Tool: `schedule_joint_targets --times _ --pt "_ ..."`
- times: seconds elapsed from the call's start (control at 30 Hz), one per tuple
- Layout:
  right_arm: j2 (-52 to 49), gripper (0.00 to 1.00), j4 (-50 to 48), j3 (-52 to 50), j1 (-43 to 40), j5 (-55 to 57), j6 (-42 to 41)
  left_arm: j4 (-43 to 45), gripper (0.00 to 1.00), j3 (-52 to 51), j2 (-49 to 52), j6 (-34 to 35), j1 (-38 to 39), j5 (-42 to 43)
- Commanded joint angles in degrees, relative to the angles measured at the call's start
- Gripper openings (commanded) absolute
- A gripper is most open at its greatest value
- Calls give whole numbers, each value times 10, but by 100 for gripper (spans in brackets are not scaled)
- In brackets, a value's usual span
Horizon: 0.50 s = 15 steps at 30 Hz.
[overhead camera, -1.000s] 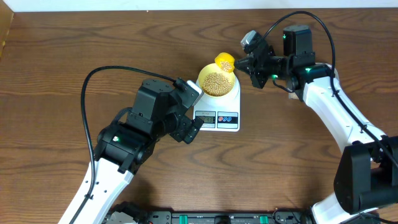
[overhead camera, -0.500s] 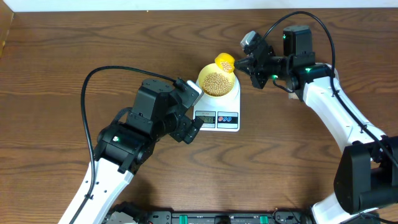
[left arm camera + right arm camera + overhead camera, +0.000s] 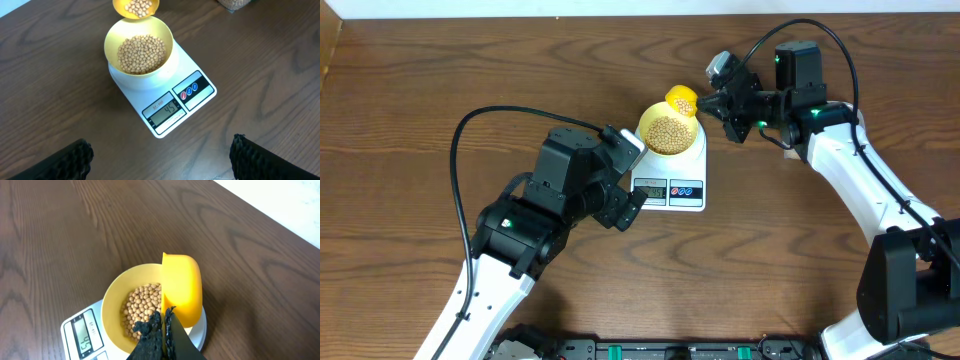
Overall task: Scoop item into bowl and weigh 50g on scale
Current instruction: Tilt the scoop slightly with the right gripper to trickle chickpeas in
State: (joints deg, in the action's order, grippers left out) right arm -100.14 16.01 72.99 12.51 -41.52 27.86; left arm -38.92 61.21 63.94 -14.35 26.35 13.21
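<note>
Currently, right gripper (image 3: 162,332): pinching scoop (image 3: 182,287), tipped above bowl (image 3: 111,37).
Beans (image 3: 141,52): in bowl on scale (image 3: 192,70), just beyond right gripper.
Left gripper (image 3: 162,160): spread.

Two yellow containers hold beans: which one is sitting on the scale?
The wider, pale-yellow bowl sits on the scale; the deeper-yellow scoop is held over its rim by the right tool.

A dark wood-grain table (image 3: 410,90) fills the view, evenly lit — a pale strip (image 3: 520,8) borders its far edge.
</note>
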Motion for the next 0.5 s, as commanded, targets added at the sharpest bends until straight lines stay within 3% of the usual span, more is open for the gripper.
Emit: schedule_joint_targets --times 0.0,0.47 --pt "-3 1 1 0 3 -4 26 0 90 2 -6 5 -3 -2" --pt "-3 1 1 0 3 -4 40 0 90 2 -6 5 -3 -2"
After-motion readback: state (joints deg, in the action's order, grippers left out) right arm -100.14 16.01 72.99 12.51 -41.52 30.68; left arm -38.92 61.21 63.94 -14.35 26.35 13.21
